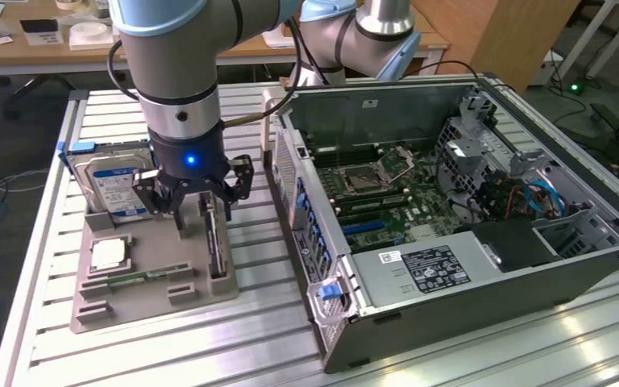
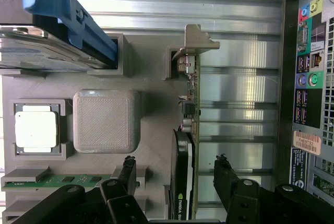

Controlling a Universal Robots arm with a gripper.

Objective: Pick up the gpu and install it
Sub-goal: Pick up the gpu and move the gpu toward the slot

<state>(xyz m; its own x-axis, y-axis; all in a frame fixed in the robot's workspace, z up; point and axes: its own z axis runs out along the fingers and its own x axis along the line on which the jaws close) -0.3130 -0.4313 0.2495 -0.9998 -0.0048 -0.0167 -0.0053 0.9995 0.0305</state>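
Note:
The gpu (image 1: pixel 215 242) is a thin black card standing on edge in a slot along the side of the grey holder (image 1: pixel 154 302) that faces the computer. Seen edge-on in the wrist view, the gpu (image 2: pixel 186 145) carries a metal bracket at its far end. My gripper (image 1: pixel 204 205) hangs low over the holder, open, with one finger on each side of the card. The wrist view shows the gripper (image 2: pixel 176 167) with its fingertips (image 2: pixel 127 169) clear of the card on both sides and not touching it.
A silver hard drive (image 1: pixel 116 181) in a blue frame, a square CPU chip (image 1: pixel 109 254) and a green memory stick (image 1: pixel 143 276) share the holder. The open computer case (image 1: pixel 567 266) lies at the exterior view's right, motherboard (image 1: pixel 396 201) exposed. Its rear port panel (image 2: pixel 308 78) is close by the card.

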